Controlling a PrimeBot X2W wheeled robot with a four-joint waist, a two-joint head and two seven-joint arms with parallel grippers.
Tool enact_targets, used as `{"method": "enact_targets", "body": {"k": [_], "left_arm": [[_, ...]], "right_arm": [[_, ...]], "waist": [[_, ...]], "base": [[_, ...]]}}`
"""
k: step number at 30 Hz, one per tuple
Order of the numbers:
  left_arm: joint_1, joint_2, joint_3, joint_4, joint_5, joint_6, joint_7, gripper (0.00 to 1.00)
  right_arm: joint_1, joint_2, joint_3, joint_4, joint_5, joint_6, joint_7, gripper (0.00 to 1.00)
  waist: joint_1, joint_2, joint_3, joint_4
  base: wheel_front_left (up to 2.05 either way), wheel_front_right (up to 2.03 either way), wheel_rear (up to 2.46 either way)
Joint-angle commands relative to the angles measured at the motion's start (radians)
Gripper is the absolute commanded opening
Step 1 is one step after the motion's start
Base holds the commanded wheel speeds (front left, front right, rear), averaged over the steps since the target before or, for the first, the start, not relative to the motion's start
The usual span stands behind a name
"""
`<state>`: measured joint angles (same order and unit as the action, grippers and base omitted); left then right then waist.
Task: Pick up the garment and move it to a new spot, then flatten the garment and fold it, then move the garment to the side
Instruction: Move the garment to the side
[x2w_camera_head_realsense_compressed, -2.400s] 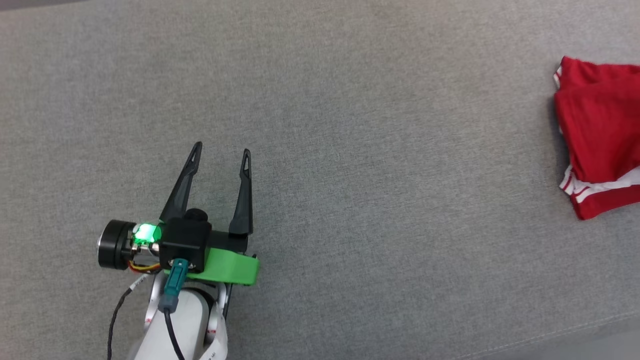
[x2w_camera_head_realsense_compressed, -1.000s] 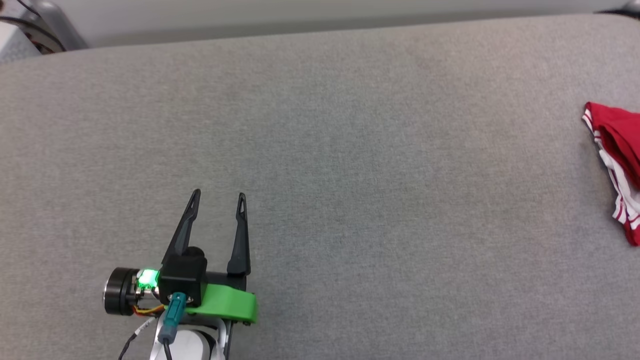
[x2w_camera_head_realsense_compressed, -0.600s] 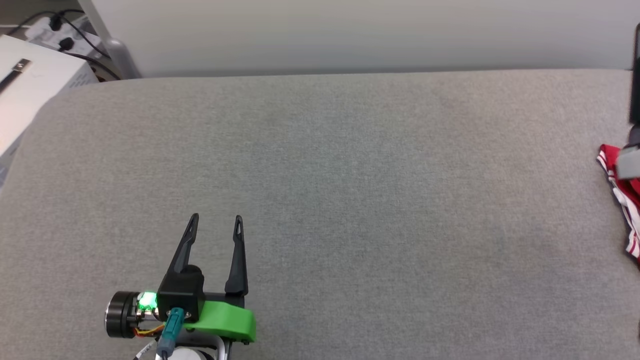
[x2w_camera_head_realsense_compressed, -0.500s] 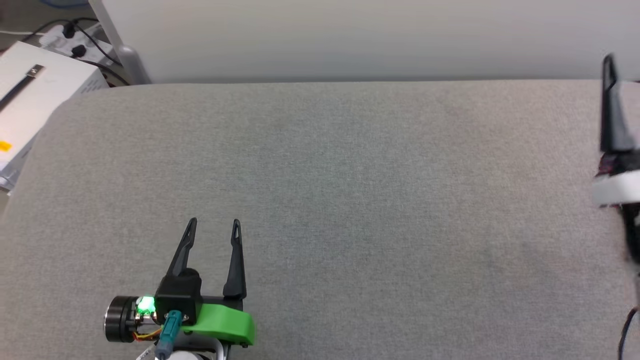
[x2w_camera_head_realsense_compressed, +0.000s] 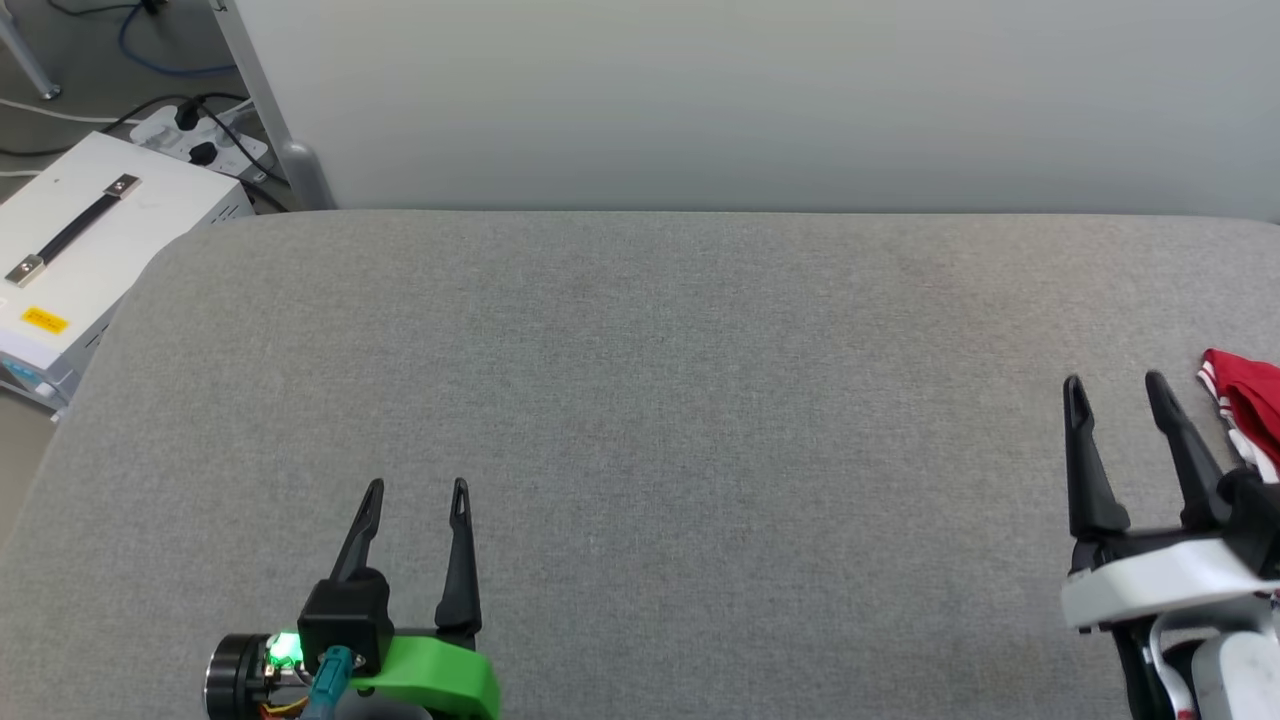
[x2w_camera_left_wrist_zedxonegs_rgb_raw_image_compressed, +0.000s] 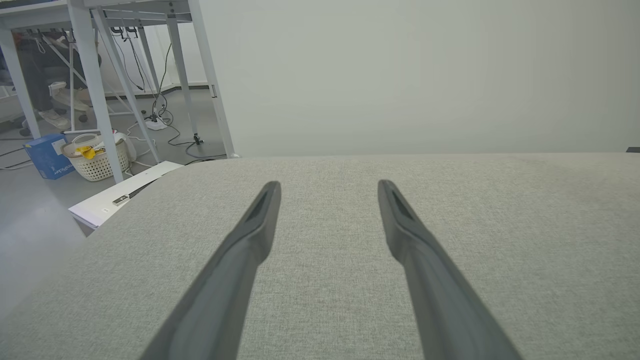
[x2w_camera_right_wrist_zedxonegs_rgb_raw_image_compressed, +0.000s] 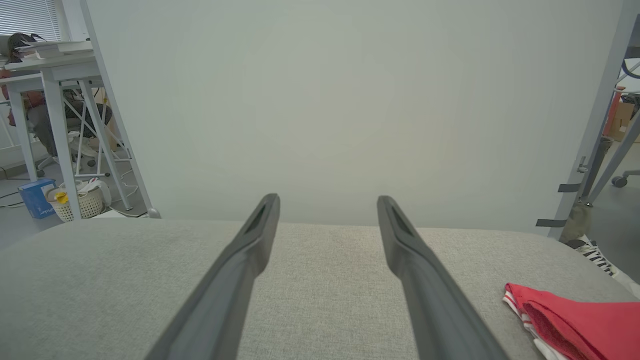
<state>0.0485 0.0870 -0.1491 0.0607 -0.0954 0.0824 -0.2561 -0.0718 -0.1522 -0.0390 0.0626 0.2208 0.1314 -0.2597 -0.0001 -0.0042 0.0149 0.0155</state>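
The garment (x2w_camera_head_realsense_compressed: 1250, 405), red with white striped trim, lies folded at the right edge of the grey padded surface (x2w_camera_head_realsense_compressed: 700, 400). The right wrist view shows the garment (x2w_camera_right_wrist_zedxonegs_rgb_raw_image_compressed: 575, 322) at the lower right. My right gripper (x2w_camera_head_realsense_compressed: 1115, 385) stands open just left of it, apart from the cloth, with nothing between its fingers. My left gripper (x2w_camera_head_realsense_compressed: 415, 488) is open at the lower left, far from the garment, also empty. In the wrist views the left gripper (x2w_camera_left_wrist_zedxonegs_rgb_raw_image_compressed: 327, 186) and right gripper (x2w_camera_right_wrist_zedxonegs_rgb_raw_image_compressed: 327, 200) point across bare grey fabric toward the far wall.
A pale wall panel (x2w_camera_head_realsense_compressed: 750, 100) stands behind the surface's far edge. A white case with a black handle (x2w_camera_head_realsense_compressed: 90, 240) sits on the floor at the far left beside cables. Metal table legs (x2w_camera_left_wrist_zedxonegs_rgb_raw_image_compressed: 100, 90) and a basket (x2w_camera_left_wrist_zedxonegs_rgb_raw_image_compressed: 95, 160) stand beyond.
The camera has tilted up, bringing the far edge and wall into view. My right gripper has risen and moved in from the right edge and now hovers beside the garment. The left gripper stays open.
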Motion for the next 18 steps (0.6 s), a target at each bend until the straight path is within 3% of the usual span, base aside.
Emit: {"method": "enact_targets", "body": {"k": [1,18], "left_arm": [[0.018,-0.006,0.007,0.005,-0.002,-0.006,-0.006,1.00],[0.072,-0.020,0.026,0.042,-0.014,-0.044,-0.006,1.00]], "right_arm": [[0.025,0.005,-0.003,-0.008,0.000,-0.001,-0.002,1.00],[0.224,0.064,-0.017,-0.076,-0.015,-0.001,-0.002,1.00]], "waist": [[0.0001,0.0042,-0.007,-0.005],[0.0001,0.0042,-0.061,-0.010]], "base": [[0.00,0.00,0.00],[0.00,0.00,0.00]]}}
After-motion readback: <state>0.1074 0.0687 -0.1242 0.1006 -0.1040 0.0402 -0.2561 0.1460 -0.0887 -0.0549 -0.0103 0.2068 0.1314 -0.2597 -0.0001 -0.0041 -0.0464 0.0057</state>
